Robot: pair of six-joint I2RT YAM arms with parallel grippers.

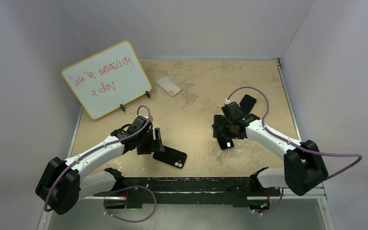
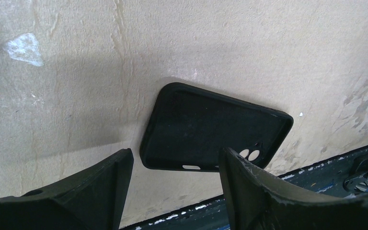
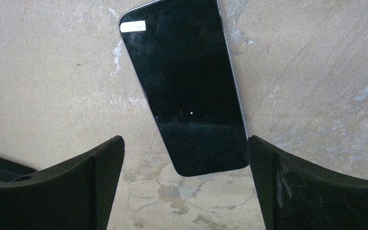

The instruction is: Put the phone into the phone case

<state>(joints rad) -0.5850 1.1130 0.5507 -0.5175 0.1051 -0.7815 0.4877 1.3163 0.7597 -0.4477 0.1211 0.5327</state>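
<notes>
The black phone case (image 1: 170,157) lies open side up near the table's front edge, its camera cutouts toward the front; it also shows in the left wrist view (image 2: 211,129). My left gripper (image 1: 157,140) (image 2: 175,160) is open and empty, just above the case's left end. The phone (image 1: 226,143) lies screen up on the table, black with a small white patch at one corner, and it shows in the right wrist view (image 3: 187,86). My right gripper (image 1: 223,130) (image 3: 186,146) is open and empty, hovering over the phone's far end.
A whiteboard (image 1: 106,79) with red writing stands at the back left. A pale clear case or phone (image 1: 168,85) lies beside it. A dark flat object (image 1: 247,102) lies behind the right arm. The black front rail (image 1: 187,184) runs along the near edge.
</notes>
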